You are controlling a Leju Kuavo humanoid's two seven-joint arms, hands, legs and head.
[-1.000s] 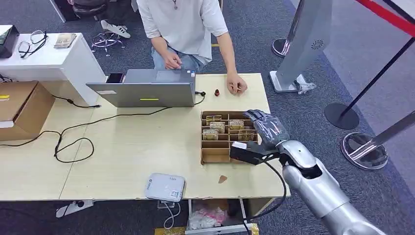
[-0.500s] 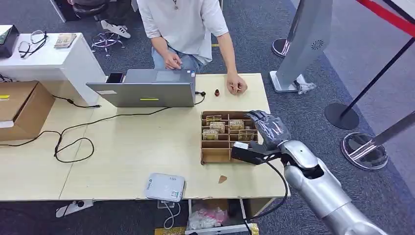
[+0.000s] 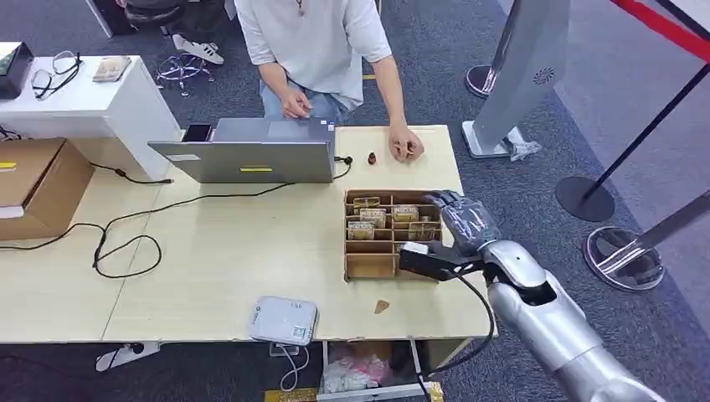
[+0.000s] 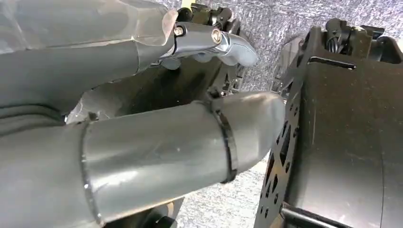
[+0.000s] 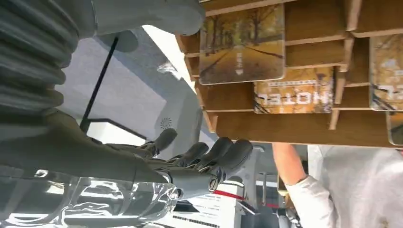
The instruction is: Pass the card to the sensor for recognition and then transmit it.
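We are at the very start of the job, judging by how things lie. Our right hand [image 3: 463,219] hovers right of centre in the head view, just over the right edge of the wooden card tray [image 3: 368,266], fingers spread and holding nothing. The right wrist view confirms it: the fingers [image 5: 209,156] lie loosely extended beside the tray's compartments with no card between them. The hotel cards [image 3: 373,219] sit in the upper compartments of the tray, and none has been lifted out. The white card sensor [image 3: 284,320] waits at the lower middle of the frame, on the near edge of the counter [image 3: 209,251], well apart from the tray. Our left hand [image 4: 142,95] hangs down by the body; its fingers look open with nothing in them.

So everything is left to do: pick a card, carry it to the sensor, then hand it across to the person [image 3: 314,42] seated at the top of the frame, behind the laptop [image 3: 251,159].
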